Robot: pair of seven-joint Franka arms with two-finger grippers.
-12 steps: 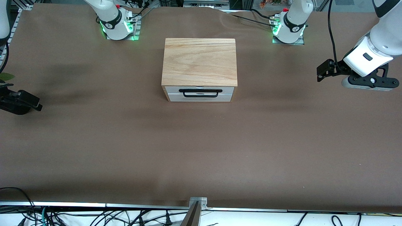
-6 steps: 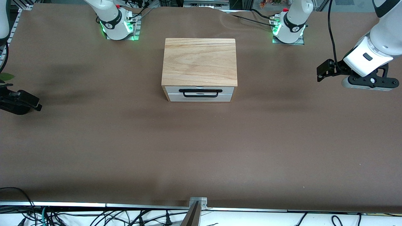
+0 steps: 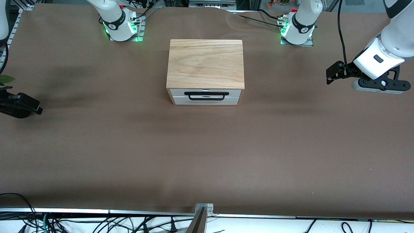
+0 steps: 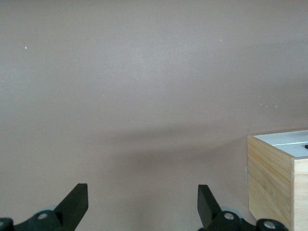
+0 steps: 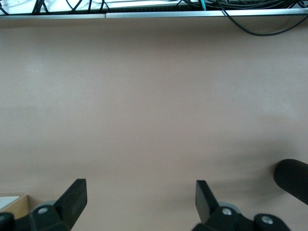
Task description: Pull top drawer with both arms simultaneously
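Note:
The top drawer (image 3: pixel 205 96) is shut in the light wooden box (image 3: pixel 205 63) at the table's middle. Its white front and long black bar handle (image 3: pixel 206 95) face the front camera. My left gripper (image 3: pixel 379 86) hangs open over bare table toward the left arm's end, well apart from the box. In the left wrist view the left gripper (image 4: pixel 142 192) is empty, and the box (image 4: pixel 272 178) shows with a strip of the drawer's white front (image 4: pixel 288 138). My right gripper (image 3: pixel 19 105) is over the right arm's end, partly cut off. In the right wrist view the right gripper (image 5: pixel 141 188) is open and empty.
Brown cloth (image 3: pixel 207 155) covers the table. Both arm bases (image 3: pixel 121 26) (image 3: pixel 297 29) stand farther from the front camera than the box. Cables (image 5: pixel 144 5) hang past the table's front edge. A dark rounded object (image 5: pixel 292 179) shows at the edge of the right wrist view.
Both grippers have drifted only very slightly. The drawer and box have not moved.

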